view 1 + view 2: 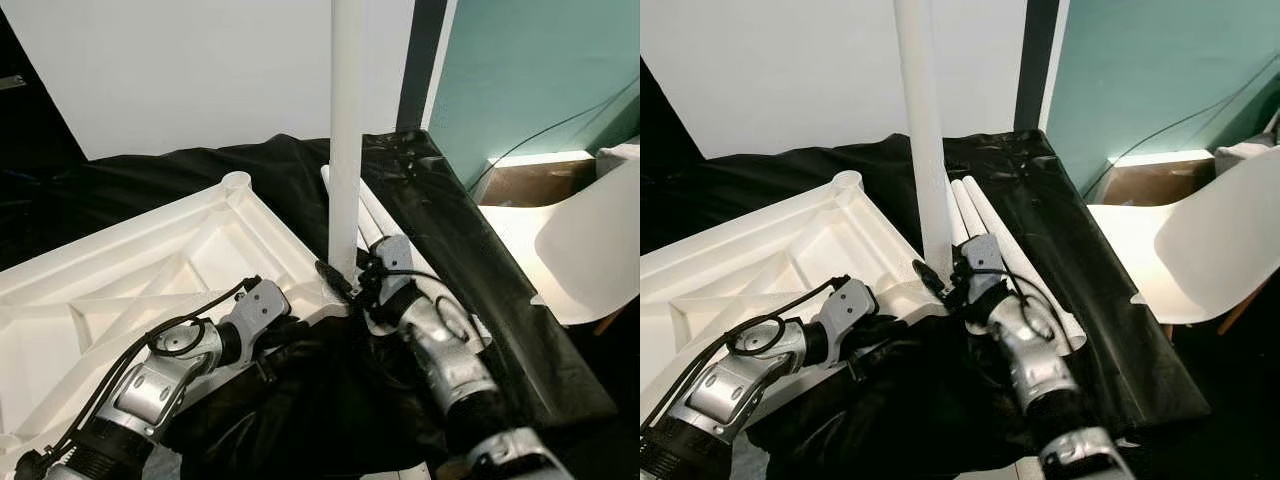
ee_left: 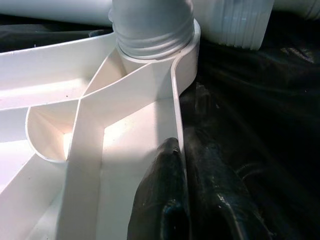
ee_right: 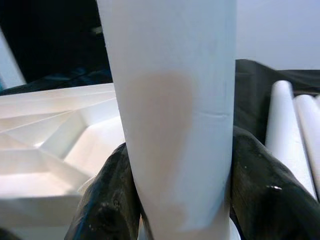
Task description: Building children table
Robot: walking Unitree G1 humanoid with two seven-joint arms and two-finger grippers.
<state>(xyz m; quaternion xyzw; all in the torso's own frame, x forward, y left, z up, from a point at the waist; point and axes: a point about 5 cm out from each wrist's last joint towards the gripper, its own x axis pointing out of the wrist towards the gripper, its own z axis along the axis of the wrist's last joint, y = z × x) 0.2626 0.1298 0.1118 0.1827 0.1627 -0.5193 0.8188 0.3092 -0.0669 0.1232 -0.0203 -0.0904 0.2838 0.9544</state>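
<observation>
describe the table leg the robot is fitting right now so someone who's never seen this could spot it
An upturned white tabletop lies on black sheeting. At its near corner one white leg stands upright in the socket, the right gripper clamped round its base. The spare legs lie flat beside it.

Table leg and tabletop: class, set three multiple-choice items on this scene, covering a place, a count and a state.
1. Where does the upright leg stand?
A. in a corner socket of the upturned tabletop
B. on the chair
C. on the floor

2. How many spare legs lie on the black sheet?
A. none
B. three
C. seven

3. What does the right gripper do?
A. hangs open
B. clasps the leg
C. holds a cable

Answers: 1 A, the left wrist view shows its threaded end in the socket; 2 B, three white tubes lie side by side; 3 B, black fingers flank the leg.
</observation>
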